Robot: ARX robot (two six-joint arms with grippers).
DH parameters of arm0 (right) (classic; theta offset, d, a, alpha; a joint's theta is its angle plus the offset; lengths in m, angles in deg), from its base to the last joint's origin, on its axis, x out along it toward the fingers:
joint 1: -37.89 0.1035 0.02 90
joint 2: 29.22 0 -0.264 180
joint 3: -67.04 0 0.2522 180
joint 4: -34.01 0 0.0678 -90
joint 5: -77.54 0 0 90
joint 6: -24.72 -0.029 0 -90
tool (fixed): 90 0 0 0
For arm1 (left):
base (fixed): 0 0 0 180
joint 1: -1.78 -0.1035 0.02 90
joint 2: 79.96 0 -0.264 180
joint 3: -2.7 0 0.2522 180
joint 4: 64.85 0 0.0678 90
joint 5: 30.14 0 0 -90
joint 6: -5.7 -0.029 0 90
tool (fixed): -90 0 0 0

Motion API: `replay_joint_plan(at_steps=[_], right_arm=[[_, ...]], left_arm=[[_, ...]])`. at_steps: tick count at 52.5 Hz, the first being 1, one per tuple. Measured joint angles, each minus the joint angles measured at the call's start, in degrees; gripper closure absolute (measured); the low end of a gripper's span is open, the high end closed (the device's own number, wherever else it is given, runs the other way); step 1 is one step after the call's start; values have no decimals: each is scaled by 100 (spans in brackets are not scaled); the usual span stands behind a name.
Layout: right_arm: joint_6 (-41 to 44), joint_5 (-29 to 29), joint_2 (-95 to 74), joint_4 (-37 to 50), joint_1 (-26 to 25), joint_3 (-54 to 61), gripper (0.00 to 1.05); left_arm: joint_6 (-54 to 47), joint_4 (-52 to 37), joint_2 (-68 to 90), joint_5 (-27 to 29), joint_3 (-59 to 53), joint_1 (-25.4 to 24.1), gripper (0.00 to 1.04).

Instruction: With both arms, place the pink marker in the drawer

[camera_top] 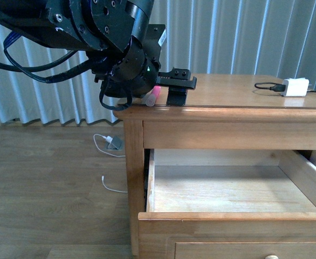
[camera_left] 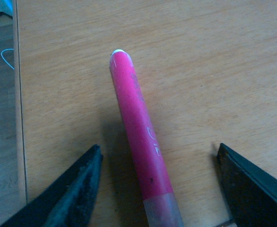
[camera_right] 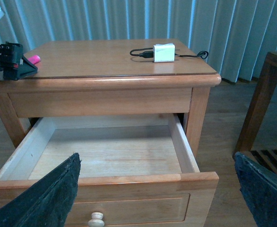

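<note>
Marker [camera_left: 137, 135] flat on nightstand top [camera_top: 228, 91], near left front corner, between left gripper [camera_left: 160, 150] fingers. Jaws wide, no contact. Right gripper [camera_right: 156, 158] spread, empty, facing pulled-out drawer [camera_right: 183, 146].

Pink marker [camera_left: 141, 137] cap end cut off.

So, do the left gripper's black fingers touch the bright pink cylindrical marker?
Apart. The left wrist view shows bare wooden tabletop between the pink marker and both fingers.
</note>
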Motion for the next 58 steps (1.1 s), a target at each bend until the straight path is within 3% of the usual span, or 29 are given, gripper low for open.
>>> replay_joint_plan(at_steps=[22,36,48,51,58], right_arm=[[0,0,0,0,0,0,8],[0,0,0,0,0,0,8],[0,2,0,0,0,0,8],[0,2,0,0,0,0,8],[0,0,0,0,0,0,8]], left_arm=[[-109,-85,-55,-7,-87,-61,89],[-74,-649,-350,-190,-680,-90,90],[-92,-1440,-1174,-977,-1910,-44,90],[-144,-1637,-1582,-1390,-2387,28,90],[-437,-1510,-1998,-1987,-2916,197,90]])
